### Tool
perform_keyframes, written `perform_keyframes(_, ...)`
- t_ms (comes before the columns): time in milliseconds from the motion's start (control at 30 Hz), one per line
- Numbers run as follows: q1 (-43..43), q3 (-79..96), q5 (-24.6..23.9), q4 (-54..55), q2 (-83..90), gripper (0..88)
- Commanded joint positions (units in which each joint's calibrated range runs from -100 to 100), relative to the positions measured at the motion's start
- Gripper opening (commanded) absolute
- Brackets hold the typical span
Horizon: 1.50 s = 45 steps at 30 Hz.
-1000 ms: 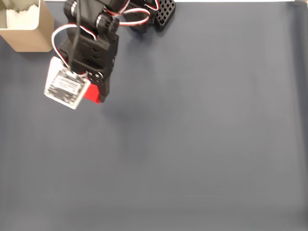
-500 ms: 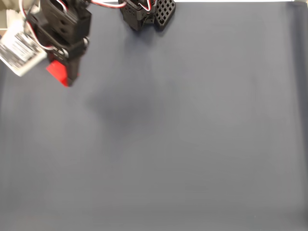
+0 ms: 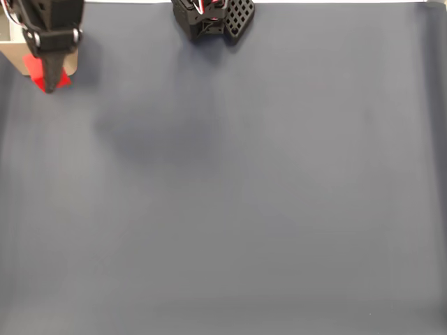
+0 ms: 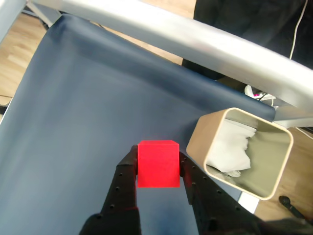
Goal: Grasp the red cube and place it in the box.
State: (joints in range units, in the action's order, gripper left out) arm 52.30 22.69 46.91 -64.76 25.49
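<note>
The red cube (image 4: 157, 164) sits clamped between the two black fingers of my gripper (image 4: 157, 169), raised above the dark blue mat. In the fixed view the gripper (image 3: 47, 78) is at the top left corner, with the red cube (image 3: 33, 68) showing beside its fingers. The beige box (image 4: 211, 135) with white padding inside stands just to the right of the cube in the wrist view, tilted in the picture. In the fixed view a small part of the box (image 3: 10, 50) shows under the arm at the left edge.
The arm's black base (image 3: 209, 17) stands at the top middle of the fixed view. The dark blue mat (image 3: 265, 195) covers the table. In the wrist view a grey table rail (image 4: 195, 39) runs behind the box, with wooden floor beyond.
The arm has swung left and toward the top of the fixed view, carrying the red cube from the mat's upper left area to the box's corner.
</note>
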Motion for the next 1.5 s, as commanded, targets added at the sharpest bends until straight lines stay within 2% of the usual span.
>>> perform_keyframes(0,3.0,-4.7,-0.3,-0.2,-0.4,1.2)
perform_keyframes(667,12.8,-9.1,-3.2,-1.1,-2.1,1.3)
perform_keyframes(1167,19.8,-8.6,-3.0,-0.5,-1.5,1.1)
perform_keyframes(1467,21.2,-8.9,-2.6,0.5,-2.3,1.1)
